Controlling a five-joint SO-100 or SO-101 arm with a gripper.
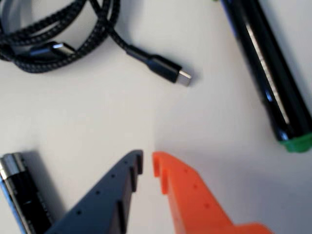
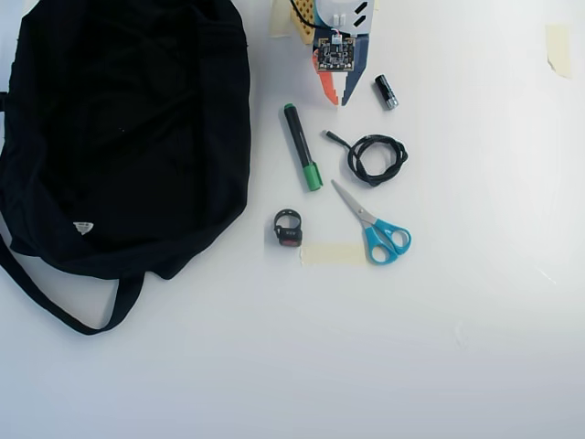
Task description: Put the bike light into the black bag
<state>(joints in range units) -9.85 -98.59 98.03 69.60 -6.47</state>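
The bike light (image 2: 288,227), a tiny black gadget with a strap loop and a red lens, lies on the white table below the marker in the overhead view; the wrist view does not show it. The black bag (image 2: 119,119) fills the left side, with its strap trailing at the lower left and a white triangular label. My gripper (image 2: 338,99) is at the top centre, well above the bike light and right of the bag. In the wrist view its dark blue and orange fingers (image 1: 147,163) are almost together with nothing between them.
A black marker with a green cap (image 2: 302,146) (image 1: 273,83) lies between gripper and bike light. A coiled black cable (image 2: 377,157) (image 1: 58,34), a short black battery (image 2: 386,91) (image 1: 22,195), blue-handled scissors (image 2: 375,224) and a tape strip (image 2: 334,253) lie nearby.
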